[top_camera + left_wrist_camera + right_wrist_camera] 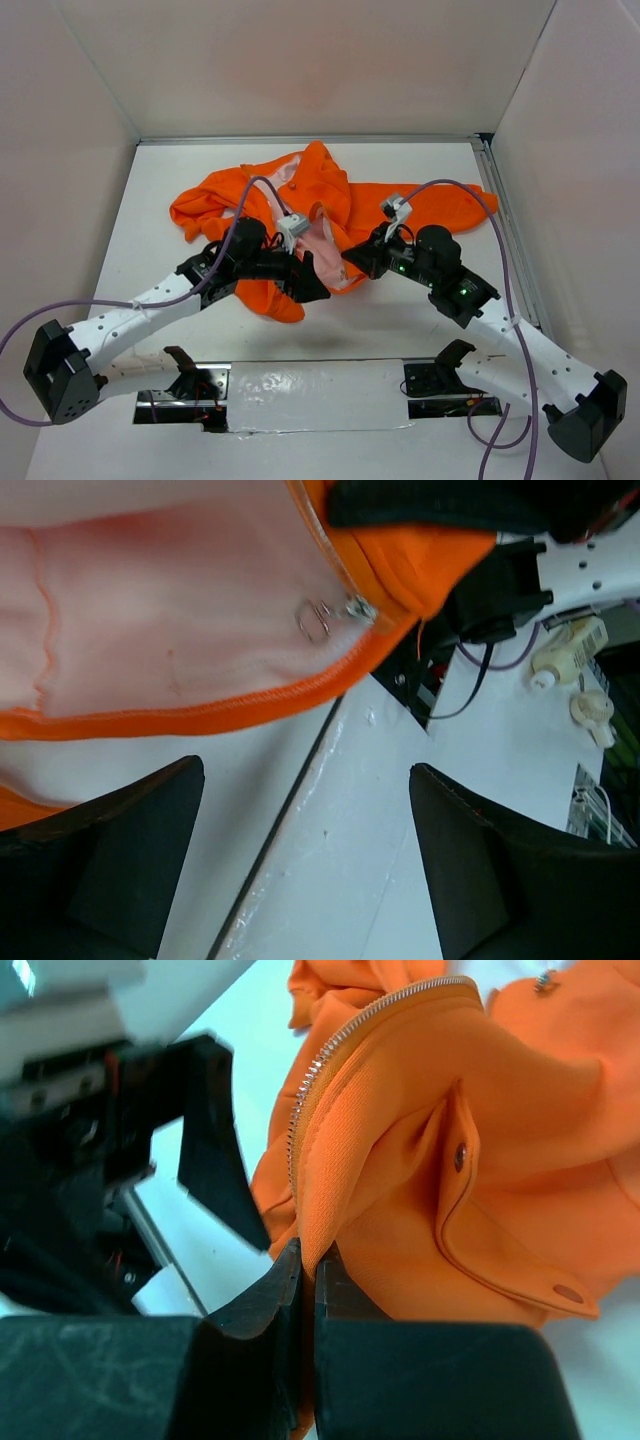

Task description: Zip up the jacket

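The jacket [330, 190] lies crumpled on the table [150, 200] on the far side of the shiny strip [300, 385]. Its sleeves are spread away from the strip, and its hem is bunched and raised on the side facing it. The right gripper [308, 1290] is clenched on a fold of the orange front edge, between the strip and the bulk of the garment, with the zipper teeth [330, 1050] running up out of the pinch. The left gripper [305, 770], beyond the strip's middle and just left of the right one, is spread wide and grasps nothing. The pale lining [180, 610] hangs above its fingers, and the small metal zipper pull [314, 620] sits at the lining's edge. The cloth looks light, soft and limp, so it will likely drape, fold and slide off any loose pinch rather than hold a shape. The two zipper tapes will need tension from below before a slider can run. The firmest holds are probably the stitched front edge beside the teeth and the hem corner nearest the strip. The pull is tiny, thin and likely slippery, so it calls for a precise fingertip pinch. The pocket flap [500, 1260] and its snap are poor grips, since pulling them would only lift a loose layer.
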`<act>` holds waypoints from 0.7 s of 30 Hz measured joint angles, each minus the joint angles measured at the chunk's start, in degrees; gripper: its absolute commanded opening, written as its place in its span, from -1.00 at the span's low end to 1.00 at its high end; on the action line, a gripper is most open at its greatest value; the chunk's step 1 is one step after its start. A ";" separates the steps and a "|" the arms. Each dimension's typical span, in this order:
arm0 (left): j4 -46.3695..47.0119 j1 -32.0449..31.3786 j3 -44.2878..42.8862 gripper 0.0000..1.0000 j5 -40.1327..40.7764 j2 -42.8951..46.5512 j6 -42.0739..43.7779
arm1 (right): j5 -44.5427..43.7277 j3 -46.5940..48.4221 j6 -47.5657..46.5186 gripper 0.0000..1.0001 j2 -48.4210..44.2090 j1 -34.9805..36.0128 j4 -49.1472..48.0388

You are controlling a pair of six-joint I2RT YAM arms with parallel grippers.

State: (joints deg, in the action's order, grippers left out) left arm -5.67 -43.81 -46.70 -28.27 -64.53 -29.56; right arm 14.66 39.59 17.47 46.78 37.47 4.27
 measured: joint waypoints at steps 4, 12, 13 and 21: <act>0.48 1.57 -2.56 0.67 0.70 -0.63 0.92 | 2.82 -0.04 -1.75 -1.00 -0.33 0.00 0.02; 3.74 4.87 -8.31 0.40 -1.11 -8.04 0.76 | 5.90 -0.42 -3.69 -1.00 0.90 0.11 0.33; 4.09 5.25 -8.48 0.37 -1.29 -8.41 0.72 | 6.10 -0.42 -3.78 -1.00 0.92 0.15 0.42; 6.82 7.37 -10.97 -0.28 -6.01 -12.33 -0.50 | 6.62 -0.55 -4.96 -1.00 1.09 0.26 0.90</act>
State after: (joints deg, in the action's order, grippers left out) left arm 1.15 -36.45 -57.67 -34.28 -76.86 -30.06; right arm 21.28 39.05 12.51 47.88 37.74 5.17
